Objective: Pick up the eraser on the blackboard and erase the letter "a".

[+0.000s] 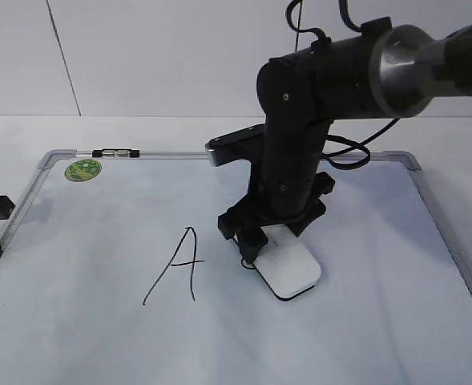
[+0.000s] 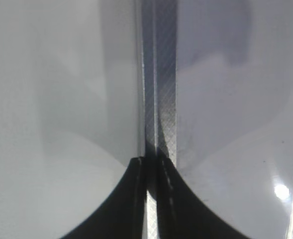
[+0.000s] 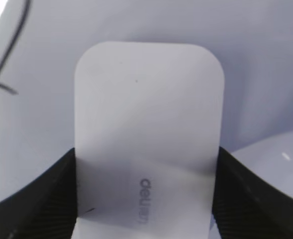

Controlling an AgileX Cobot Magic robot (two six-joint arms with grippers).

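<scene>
Eraser taken as the reference. It lies flat on the blackboard, white top up, thin black underside showing along its near edge. Nearer than the eraser the board surface is bare white, open on all sides to the lower edge of the exterior view.

Right gripper is down on the far end of the eraser. In the right wrist view the eraser runs between the two dark fingers, each finger set against a long side of the block, jaws spread wide to its full width and closed on it. Grey lettering on the eraser sits between the fingers.

Left of the eraser, close by, stands the capital "A" in black marker. The small letter "a" cannot be made out; the spot beneath the gripper is hidden.

Far left of the eraser, the left gripper sits at the board's grey frame, jaws pressed together with nothing between them.

Beyond the eraser, the far frame rail carries a small marker; a green sticker sits in the far left corner
</scene>
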